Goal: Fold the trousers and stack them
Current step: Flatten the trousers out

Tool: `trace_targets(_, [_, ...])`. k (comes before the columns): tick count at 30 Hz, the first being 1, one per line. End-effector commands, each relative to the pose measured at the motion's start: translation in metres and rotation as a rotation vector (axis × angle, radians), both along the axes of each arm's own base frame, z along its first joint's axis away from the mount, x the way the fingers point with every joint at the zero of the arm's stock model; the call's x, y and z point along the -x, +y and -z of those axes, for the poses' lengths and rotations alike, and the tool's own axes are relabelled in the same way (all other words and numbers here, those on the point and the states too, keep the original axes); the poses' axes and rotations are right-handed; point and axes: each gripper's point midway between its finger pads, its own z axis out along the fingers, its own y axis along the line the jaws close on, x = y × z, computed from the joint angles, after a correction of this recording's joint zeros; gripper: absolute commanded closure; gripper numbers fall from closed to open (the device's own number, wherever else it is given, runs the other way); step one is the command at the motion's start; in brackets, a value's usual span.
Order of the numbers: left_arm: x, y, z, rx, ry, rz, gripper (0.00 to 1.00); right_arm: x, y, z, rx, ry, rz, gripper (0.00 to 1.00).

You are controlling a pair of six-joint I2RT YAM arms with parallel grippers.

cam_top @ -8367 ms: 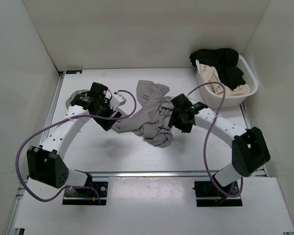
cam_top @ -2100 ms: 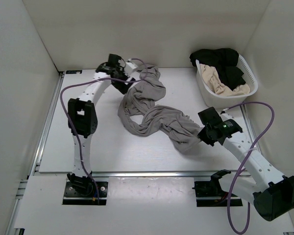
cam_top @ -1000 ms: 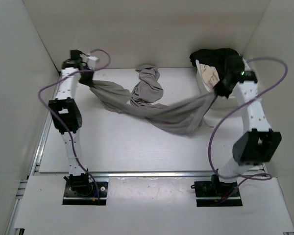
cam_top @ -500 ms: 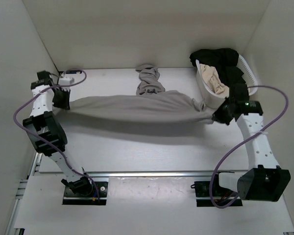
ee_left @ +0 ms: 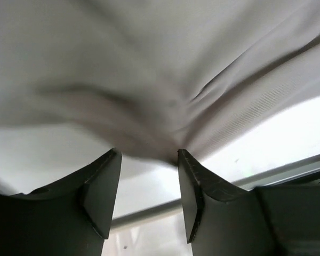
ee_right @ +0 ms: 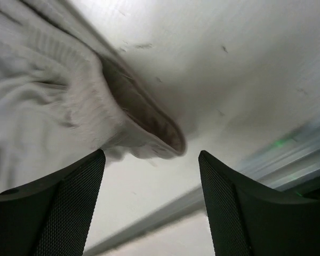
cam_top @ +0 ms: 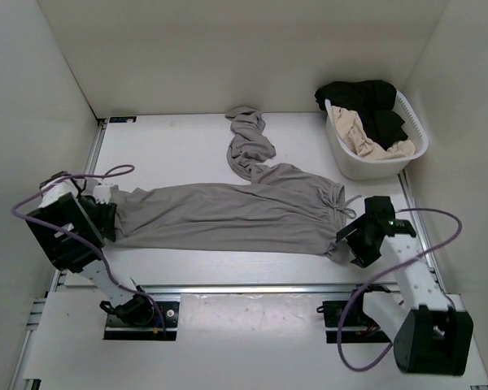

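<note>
The grey trousers (cam_top: pixel 228 213) lie spread flat across the table. One leg runs left, the other (cam_top: pixel 248 138) is bunched toward the back, and the drawstring waist (cam_top: pixel 335 203) is at the right. My left gripper (cam_top: pixel 107 221) sits at the left leg's end. It is open in the left wrist view (ee_left: pixel 148 153), with the cloth (ee_left: pixel 160 80) just past its tips. My right gripper (cam_top: pixel 348 238) sits at the waist's near corner. It is open in the right wrist view (ee_right: pixel 151 156), with the waistband edge (ee_right: pixel 144 128) lying just beyond its fingers.
A white basket (cam_top: pixel 416 145) stands at the back right, holding a black garment (cam_top: pixel 362 97) and a beige garment (cam_top: pixel 366 140). White walls close in the left, back and right. A metal rail (cam_top: pixel 252 286) runs along the table's near edge.
Both arms have come toward the near edge and lowered the stretched trousers onto the table. Both grippers, which held the cloth taut half a second ago, have let go and stand open.
</note>
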Motion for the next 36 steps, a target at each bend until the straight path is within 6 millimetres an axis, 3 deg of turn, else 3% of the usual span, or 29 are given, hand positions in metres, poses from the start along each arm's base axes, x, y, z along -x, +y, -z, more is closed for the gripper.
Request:
trace_targets(1, [0.001, 0.027, -0.025, -0.043, -0.082, 0.001, 0.42, -0.017, 0.003, -0.006, -0.045, -0.186, 0.19, 0.24])
trace_targets(3, [0.01, 0.044, -0.027, -0.047, -0.083, -0.051, 0.41, -0.033, 0.009, -0.01, -0.105, -0.307, 0.26, 0.22])
trace_targets(4, [0.01, 0.052, -0.027, -0.05, -0.085, -0.072, 0.41, -0.027, 0.011, 0.005, -0.12, -0.28, 0.282, 0.22])
trace_targets(7, [0.018, 0.077, -0.025, -0.053, -0.083, -0.152, 0.41, -0.024, 0.024, 0.019, -0.148, -0.228, 0.3, 0.22])
trace_targets(11, [0.019, 0.094, -0.018, -0.039, -0.077, -0.21, 0.41, -0.017, 0.031, 0.03, -0.079, -0.126, 0.314, 0.22])
trace_targets(12, [0.016, 0.1, -0.02, -0.052, -0.079, -0.21, 0.41, -0.019, 0.029, 0.029, -0.061, -0.117, 0.318, 0.27])
trace_targets(14, [0.013, 0.102, -0.018, -0.048, -0.073, -0.234, 0.41, -0.011, 0.021, 0.037, -0.007, -0.051, 0.353, 0.55])
trace_targets(15, [0.011, 0.106, -0.021, -0.058, -0.083, -0.234, 0.39, 0.0, 0.014, 0.042, 0.026, 0.0, 0.367, 0.88])
trace_targets(16, [0.008, 0.109, -0.021, -0.069, -0.095, -0.244, 0.37, 0.0, 0.009, 0.039, 0.042, 0.003, 0.385, 0.98])
trace_targets(18, [0.006, 0.111, -0.023, -0.075, -0.102, -0.244, 0.36, -0.002, -0.007, 0.032, 0.085, 0.007, 0.41, 1.0])
trace_targets(19, [0.006, 0.11, -0.02, -0.068, -0.094, -0.244, 0.36, 0.007, -0.022, 0.028, 0.151, 0.041, 0.411, 1.0])
trace_targets(20, [0.006, 0.11, -0.02, -0.068, -0.094, -0.244, 0.36, -0.002, -0.032, 0.009, 0.188, 0.017, 0.383, 1.0])
trace_targets(23, [0.01, 0.104, -0.018, -0.051, -0.09, -0.245, 0.36, 0.008, -0.072, -0.029, 0.341, 0.063, 0.384, 1.0])
trace_targets(24, [0.013, 0.1, -0.014, -0.042, -0.08, -0.236, 0.34, -0.003, -0.09, -0.054, 0.393, 0.013, 0.412, 1.0])
trace_targets(27, [0.015, 0.091, -0.012, -0.03, -0.082, -0.217, 0.32, -0.011, -0.107, -0.079, 0.428, -0.004, 0.364, 1.0])
trace_targets(29, [0.012, 0.079, -0.008, -0.015, -0.082, -0.156, 0.3, -0.03, -0.102, -0.088, 0.386, -0.053, 0.312, 1.0])
trace_targets(31, [0.007, 0.068, -0.011, -0.023, -0.097, -0.071, 0.3, -0.037, -0.095, -0.083, 0.347, -0.03, 0.257, 1.0])
trace_targets(32, [0.003, 0.049, -0.007, -0.013, -0.089, -0.003, 0.3, -0.037, -0.092, -0.08, 0.331, -0.02, 0.25, 1.0])
trace_targets(34, [-0.002, 0.034, -0.014, -0.043, -0.113, 0.066, 0.3, -0.041, -0.088, -0.078, 0.321, -0.021, 0.225, 1.0])
trace_targets(36, [-0.017, 0.037, -0.014, -0.132, -0.147, 0.08, 0.26, -0.04, -0.088, -0.075, 0.321, -0.018, 0.224, 1.0])
